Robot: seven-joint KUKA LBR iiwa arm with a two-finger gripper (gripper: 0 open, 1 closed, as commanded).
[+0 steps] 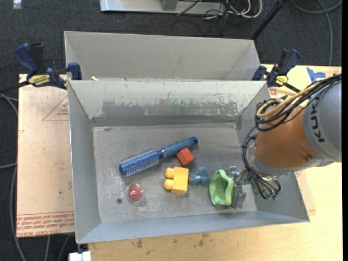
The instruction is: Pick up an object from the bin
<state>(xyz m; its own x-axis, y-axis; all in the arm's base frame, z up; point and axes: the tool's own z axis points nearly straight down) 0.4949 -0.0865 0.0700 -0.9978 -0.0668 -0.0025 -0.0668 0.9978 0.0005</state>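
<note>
A blue hairbrush (154,156) lies diagonally, with an orange block (185,156) just beside its handle, a yellow brick (176,179) near that block, a small blue piece (202,176) beside the brick, and a red ball (134,192) apart.

Bright, even light falls from above on the grey bin (81,145); the blue hairbrush (142,162) and yellow block (177,179) throw only faint, soft shadows. A mild sheen lies on the arm's orange cover (283,145); the carpet (54,10) around is dark
</note>
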